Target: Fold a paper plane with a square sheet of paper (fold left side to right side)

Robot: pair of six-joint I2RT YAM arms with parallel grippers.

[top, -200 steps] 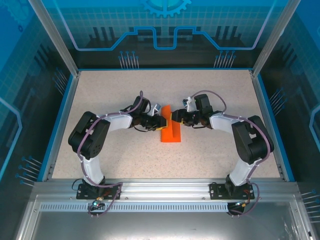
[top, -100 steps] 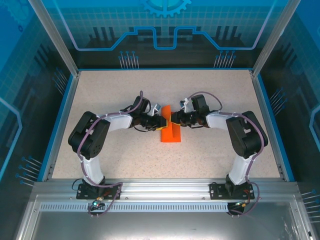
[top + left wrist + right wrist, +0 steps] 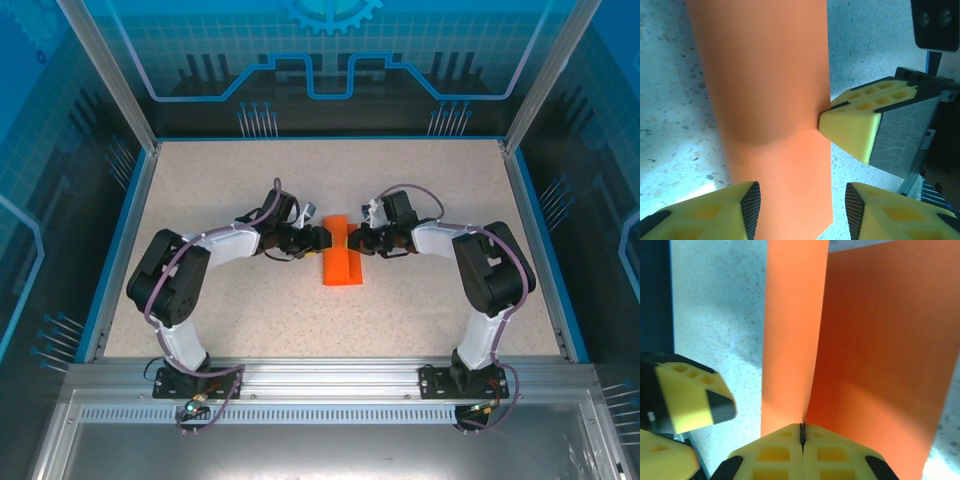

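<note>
Orange and thin, the folded sheet of paper [image 3: 340,266] lies near the middle of the speckled beige table [image 3: 430,320], with its long side running away from the arm bases. Both arms bend inward and meet at its far end.

The left pincer [image 3: 322,238] comes to the sheet from the left side. In the left wrist view its yellow fingers [image 3: 705,215] stand spread, and one corner of the paper [image 3: 770,100] reaches into the gap between them. I cannot tell if either finger touches it.

The right pincer [image 3: 354,240] comes from the right side. In the right wrist view its two fingers are pressed together [image 3: 802,437] and pinch a raised flap of the sheet [image 3: 790,340] at its near edge, while the other part lies flat on the table. In the left wrist view its yellow tip [image 3: 850,120] touches the right edge of the paper.
</note>
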